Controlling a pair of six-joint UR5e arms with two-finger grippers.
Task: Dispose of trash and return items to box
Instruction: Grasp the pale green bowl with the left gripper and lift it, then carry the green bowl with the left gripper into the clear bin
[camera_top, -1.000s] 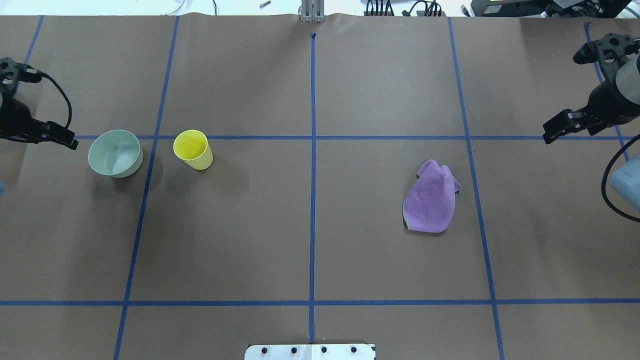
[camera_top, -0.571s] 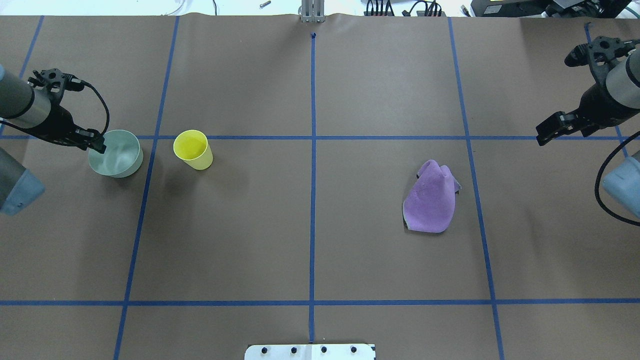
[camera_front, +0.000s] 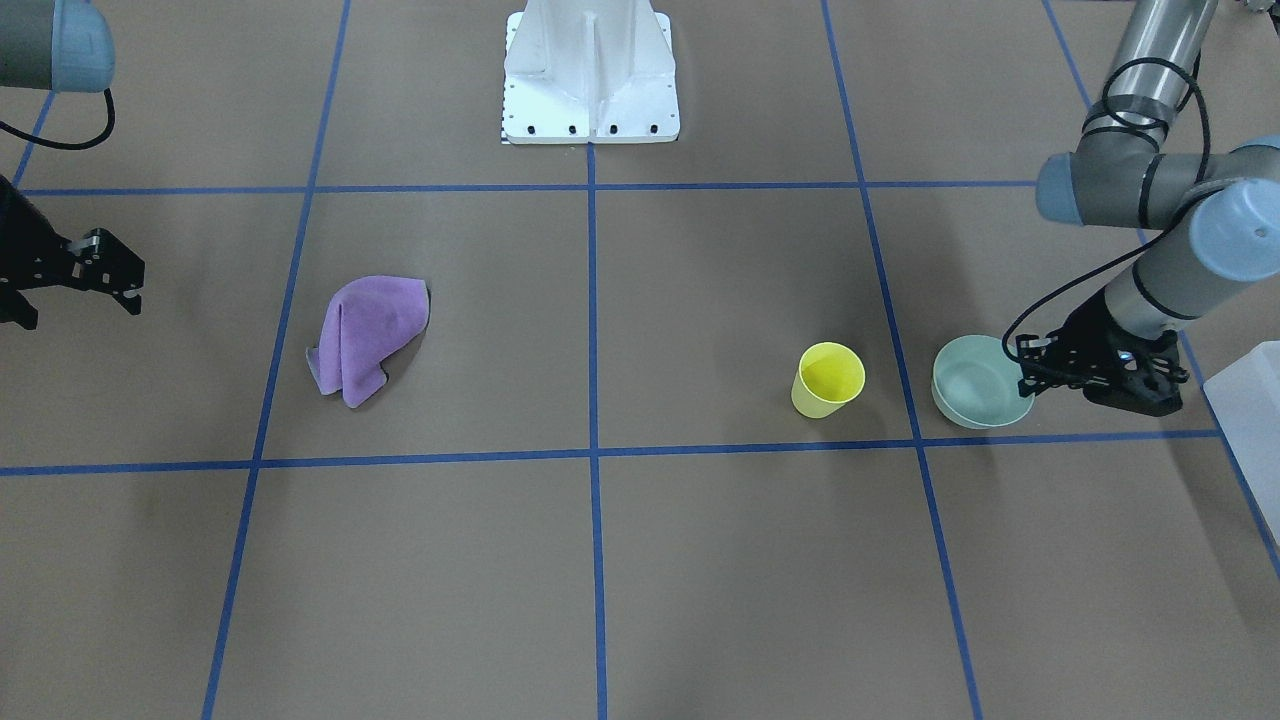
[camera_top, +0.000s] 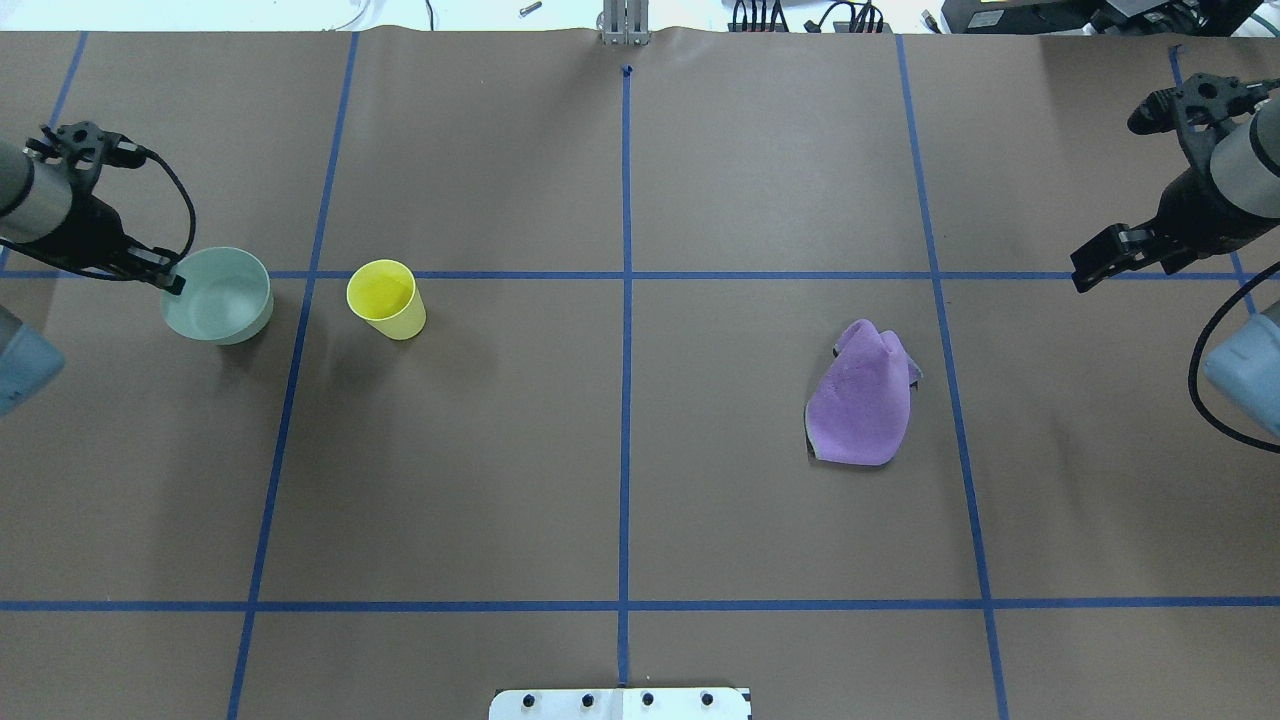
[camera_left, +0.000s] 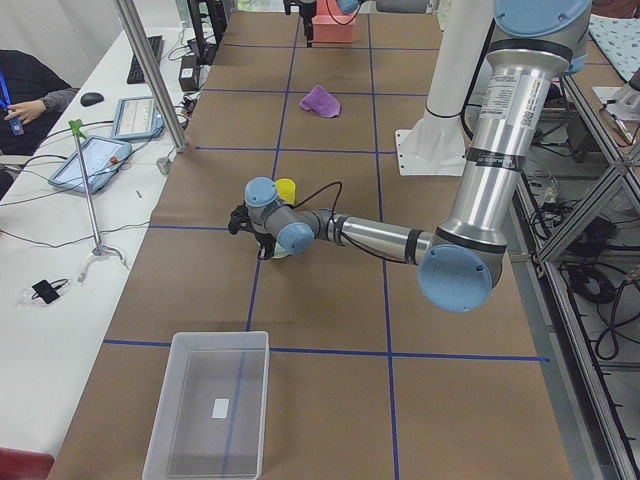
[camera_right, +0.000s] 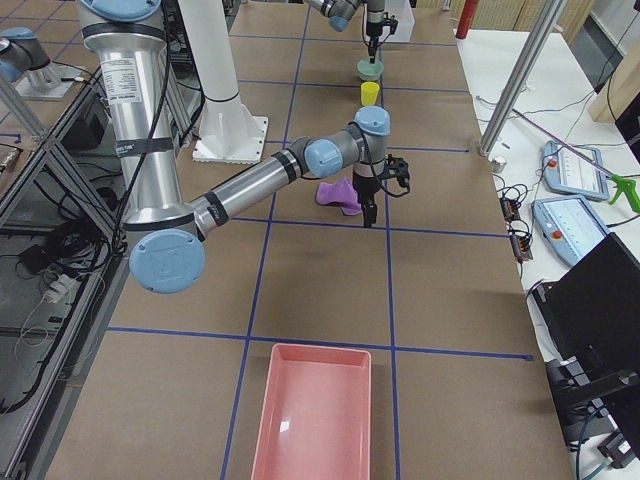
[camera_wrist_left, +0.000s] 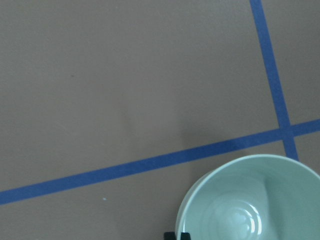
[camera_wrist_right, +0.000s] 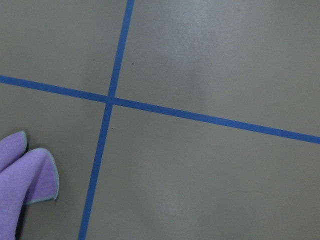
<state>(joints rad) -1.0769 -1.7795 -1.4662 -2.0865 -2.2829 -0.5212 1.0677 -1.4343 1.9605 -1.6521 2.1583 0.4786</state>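
Observation:
The pale mint-green bowl (camera_top: 222, 300) sits left of the yellow cup (camera_top: 385, 297). My left gripper (camera_top: 172, 279) is shut on the bowl's left rim; in the front-facing view my left gripper (camera_front: 1026, 376) is at the bowl's (camera_front: 975, 385) right edge. The left wrist view shows the bowl (camera_wrist_left: 250, 205) at the bottom right. The milky-white box (camera_left: 210, 400) stands on the table's left end. My right gripper (camera_top: 1084, 274) is open and empty, up and right of the purple cloth (camera_top: 862, 395).
A pink tray (camera_right: 315, 410) lies at the table's right end. The white robot base (camera_front: 590, 75) stands at the near middle edge. Blue tape lines cross the brown table. The purple cloth's corner (camera_wrist_right: 22, 185) shows in the right wrist view.
My left gripper came in from the left, took the bowl's rim, and shifted the bowl up and to the left. My right gripper drifted slightly left.

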